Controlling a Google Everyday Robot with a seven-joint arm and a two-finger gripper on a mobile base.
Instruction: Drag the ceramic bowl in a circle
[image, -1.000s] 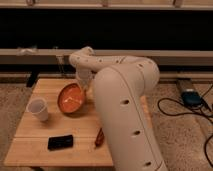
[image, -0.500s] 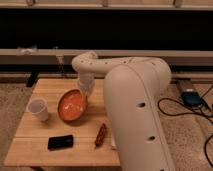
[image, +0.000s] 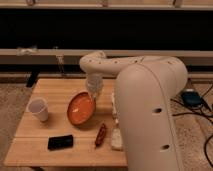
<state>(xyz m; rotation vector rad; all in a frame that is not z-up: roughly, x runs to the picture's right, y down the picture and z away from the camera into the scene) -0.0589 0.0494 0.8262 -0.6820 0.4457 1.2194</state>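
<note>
The round, shallow orange ceramic bowl (image: 81, 108) sits near the middle of the light wooden worktop (image: 55, 90), and it appears tipped, its glossy inside turned toward the camera and its upper right rim lifted. At that rim is the robot's pale hand (image: 93, 91), reaching down from the white arm (image: 107, 64); its fingers are together, apparently clamped on the bowl's edge, though the contact itself is too small to make out clearly.

Compared with a second ago, the bowl has slid forward and slightly to the right on the worktop, and the arm has swung with it, so the large white body of the robot (image: 150, 115) now fills more of the right side of the view. This suggests the drag is under way and the bowl is partway along its circular path, not at its start.

To the left of the bowl, well apart from it, stands a small white cup (image: 38, 109). In front of the bowl lie a flat black rectangular object (image: 60, 142) and a slim reddish-brown object (image: 100, 135), the latter just beside the bowl's front edge. Next to that one, a small pale item (image: 116, 140) lies close to the robot's body.

The likely concern is the reddish-brown object: if the circle continues forward, the bowl could push it.
</note>
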